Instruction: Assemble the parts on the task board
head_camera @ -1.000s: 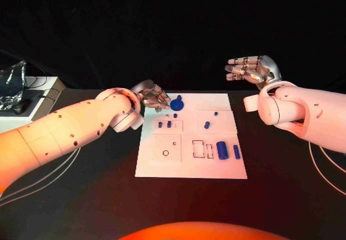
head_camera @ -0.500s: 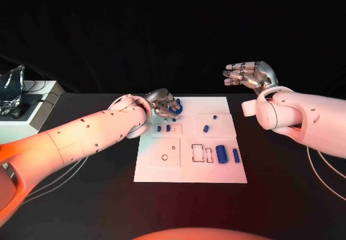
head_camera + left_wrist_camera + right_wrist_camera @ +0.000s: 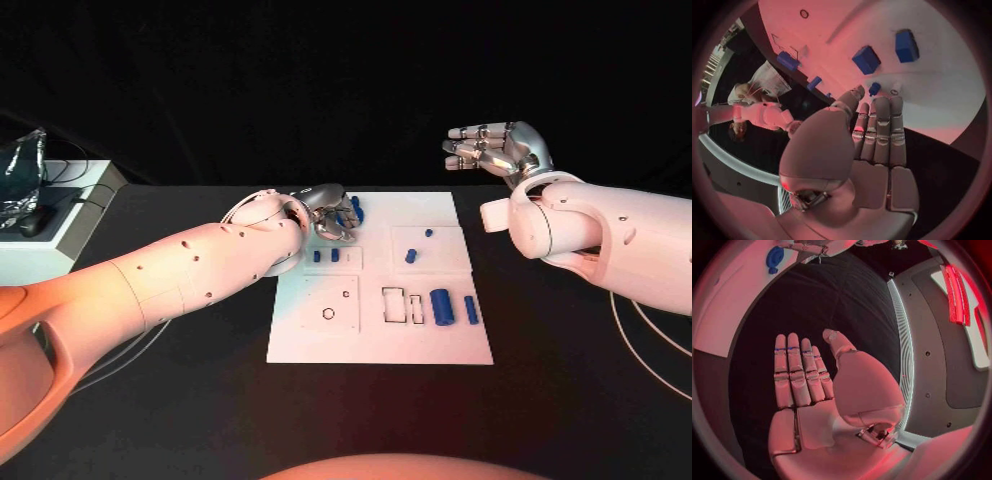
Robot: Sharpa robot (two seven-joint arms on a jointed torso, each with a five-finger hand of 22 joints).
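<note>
The white task board (image 3: 372, 340) lies mid-table. My left hand (image 3: 329, 213) hovers over its far left corner with straight fingers (image 3: 879, 125) and holds nothing. It partly covers a blue disc (image 3: 356, 208), also seen as the disc (image 3: 774, 257). A small blue peg (image 3: 874, 89) stands just past the fingertips, beyond it two blue blocks (image 3: 866, 59). Nearer me on the board are two small pieces (image 3: 326, 255), two pegs (image 3: 414, 253) and two cylinders (image 3: 443, 306). My right hand (image 3: 490, 147) is raised beyond the board's far right corner, flat and empty (image 3: 798, 375).
Rectangular slot outlines (image 3: 395, 303) and a small ring (image 3: 329, 313) mark the board's near half. A white box (image 3: 58, 210) with a clear bag (image 3: 18, 165) on it stands at the table's far left. Bare black table (image 3: 173, 400) surrounds the board.
My left hand has moved from the board's left edge in over its far corner and now covers part of the blue disc. The right hand has hardly moved.
</note>
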